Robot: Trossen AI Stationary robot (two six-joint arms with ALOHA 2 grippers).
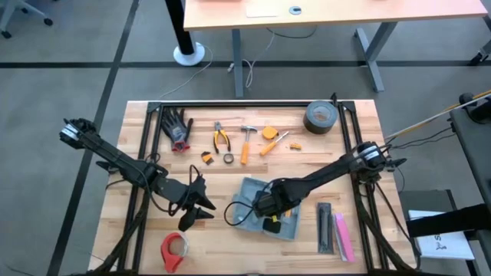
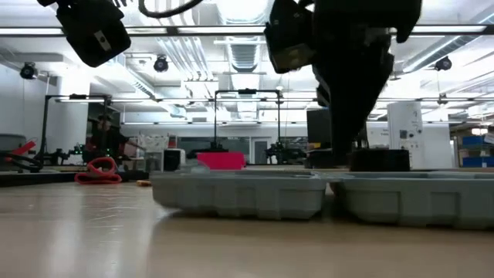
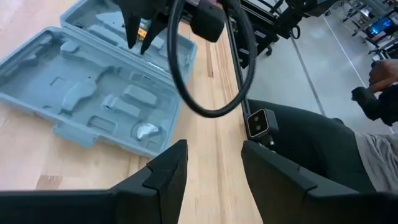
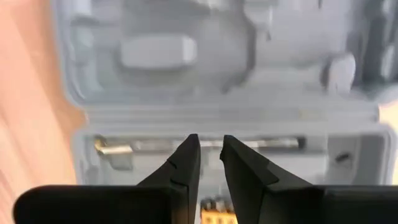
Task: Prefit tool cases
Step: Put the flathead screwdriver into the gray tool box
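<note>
The blue-grey tool case (image 1: 249, 190) lies open and flat on the wooden table, its moulded grey tray (image 3: 93, 93) facing up. My right gripper (image 4: 210, 140) points down into one half of the case, with only a narrow gap between its fingers. Its tips are at a metal rod (image 4: 118, 147) that lies in a slot. A yellow and black thing (image 4: 214, 208) shows in the case between the fingers. My left gripper (image 3: 213, 146) hangs open above the table, to the case's left (image 1: 209, 211), and holds nothing. My right gripper comes at the case from above, and its tips stand at the metal rod (image 4: 261, 144), in line with the rod's length. Nothing is held in the gap between them. Whether the tips touch the rod or the tray, I cannot tell.
Far side of the table: black gloves (image 1: 178, 126), pliers (image 1: 222, 139), a hammer (image 1: 247, 142), a yellow tape measure (image 1: 270, 132) and a duct tape roll (image 1: 320, 116). A red tape dispenser (image 1: 175, 251) lies near left. Black and pink bars (image 1: 334, 230) lie right of the case. A person (image 3: 382, 74) sits beyond the table.
</note>
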